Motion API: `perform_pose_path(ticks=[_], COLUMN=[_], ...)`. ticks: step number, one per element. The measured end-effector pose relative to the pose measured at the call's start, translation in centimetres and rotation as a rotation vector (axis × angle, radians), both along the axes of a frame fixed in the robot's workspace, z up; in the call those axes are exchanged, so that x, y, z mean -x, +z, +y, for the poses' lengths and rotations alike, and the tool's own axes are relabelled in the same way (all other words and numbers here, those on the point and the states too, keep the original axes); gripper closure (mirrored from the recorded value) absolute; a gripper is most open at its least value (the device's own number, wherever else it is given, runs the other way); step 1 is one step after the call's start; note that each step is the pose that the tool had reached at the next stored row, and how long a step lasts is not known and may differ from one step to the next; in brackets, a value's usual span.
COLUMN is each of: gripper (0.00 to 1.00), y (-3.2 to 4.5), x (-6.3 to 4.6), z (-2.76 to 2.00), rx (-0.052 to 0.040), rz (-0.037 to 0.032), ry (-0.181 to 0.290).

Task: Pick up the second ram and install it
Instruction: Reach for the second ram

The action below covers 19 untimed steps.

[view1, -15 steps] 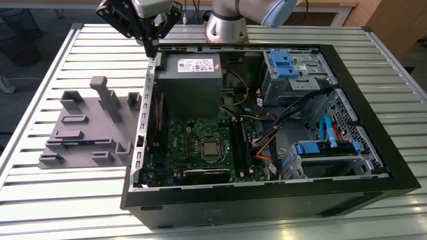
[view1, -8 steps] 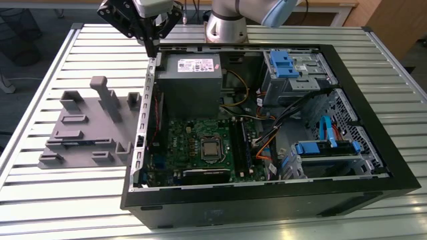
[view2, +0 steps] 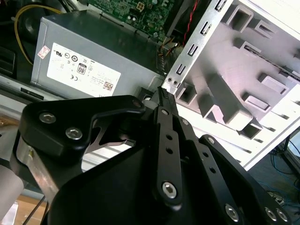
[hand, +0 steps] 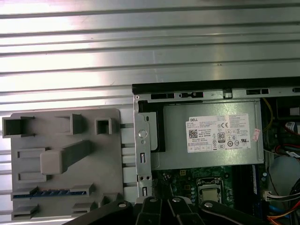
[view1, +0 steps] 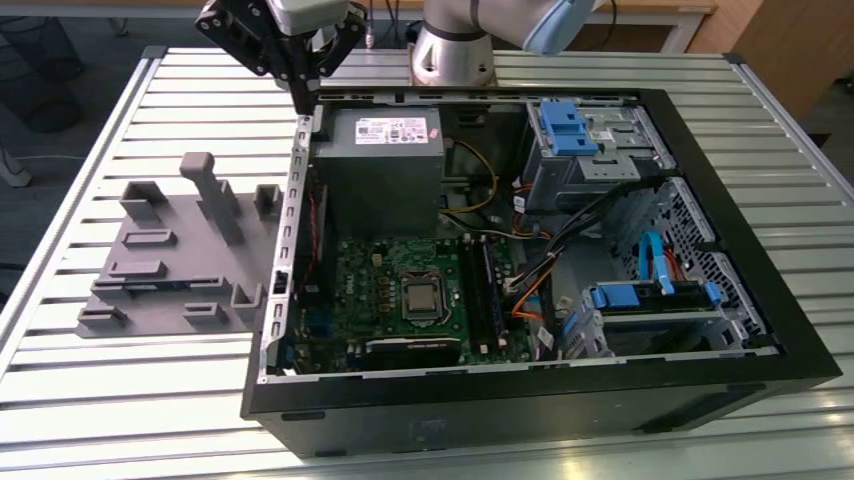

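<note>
The open black rectangular computer case (view1: 534, 405) lies on its side on the ribbed aluminium table (view1: 134, 400). The black two-finger gripper (view1: 306, 100) hangs over the case's metal side wall, at the corner beside the grey box-shaped power supply (view1: 378, 170). In the second wrist view its fingertips (view2: 162, 95) are drawn together with nothing between them.

The grey plastic holder block (view1: 160, 265) rests on the table just outside that same case wall. The second ram (hand: 47, 193), a thin, long blue circuit-board strip, lies in a slot of this block at the end farther from the gripper. Gripper and ram are well apart.

Inside the case, the green motherboard (view1: 387, 275) sits next to the power supply.
</note>
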State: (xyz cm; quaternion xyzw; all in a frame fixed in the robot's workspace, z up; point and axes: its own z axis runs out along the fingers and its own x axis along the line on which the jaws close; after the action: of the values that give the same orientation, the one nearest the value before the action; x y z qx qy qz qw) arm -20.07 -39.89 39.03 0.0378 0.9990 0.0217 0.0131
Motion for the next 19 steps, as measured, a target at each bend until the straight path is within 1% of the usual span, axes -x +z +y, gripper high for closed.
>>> perform_pose_path(ticks=[7,19], gripper=[0.89,0.89], y=[0.0,0.03], x=[0.13,-0.15], z=[0.0,0.0], rx=[0.0,0.0], rz=[0.0001,0.0], ry=[0.0,0.0])
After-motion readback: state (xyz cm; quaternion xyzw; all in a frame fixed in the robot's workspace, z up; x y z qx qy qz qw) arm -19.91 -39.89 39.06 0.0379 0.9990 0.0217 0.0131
